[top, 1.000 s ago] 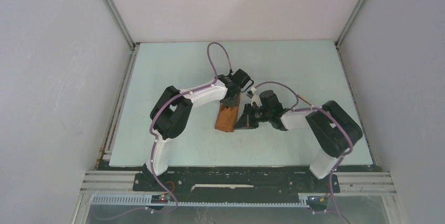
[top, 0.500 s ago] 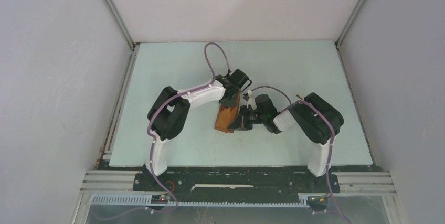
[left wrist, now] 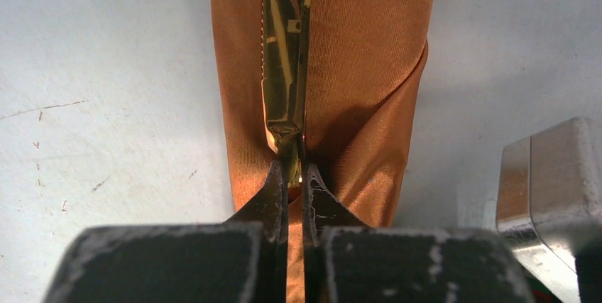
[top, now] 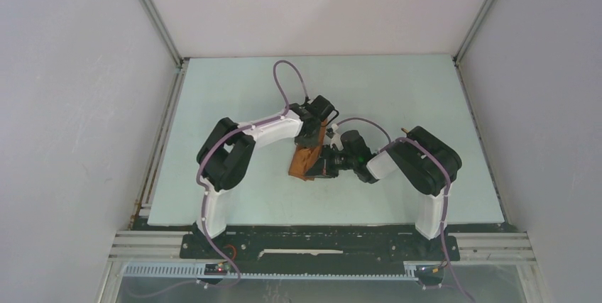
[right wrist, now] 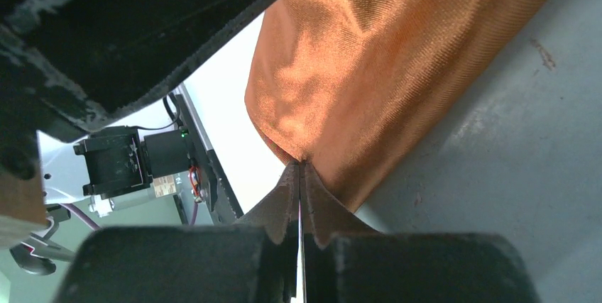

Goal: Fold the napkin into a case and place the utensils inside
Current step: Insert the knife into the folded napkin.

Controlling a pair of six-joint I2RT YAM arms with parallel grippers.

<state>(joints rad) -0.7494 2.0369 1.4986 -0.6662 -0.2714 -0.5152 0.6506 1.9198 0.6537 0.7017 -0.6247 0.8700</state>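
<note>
The narrow rust-orange folded cloth case [top: 305, 162] lies mid-way on the pale bench [top: 213, 97]. The left pincer [left wrist: 294, 175] is clamped on a thin golden serrated metal knife [left wrist: 284, 69] lying along the case. The right pincer [right wrist: 299, 174], fully closed, pinches the cloth's edge.

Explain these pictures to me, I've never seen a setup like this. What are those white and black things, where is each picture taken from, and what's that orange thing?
Those are two robot arms bolted at the near edge of a pale table: the left arm and the right arm. The wide picture comes from a fixed camera above and behind them. The two close-ups come from cameras on the wrists, each looking past its own two fingers. On the table lies a rust-orange napkin, folded into a narrow strip. The left gripper is shut on the end of a golden knife with a serrated edge, which lies along the napkin. The right gripper is shut on a fold at the napkin's edge.
</note>
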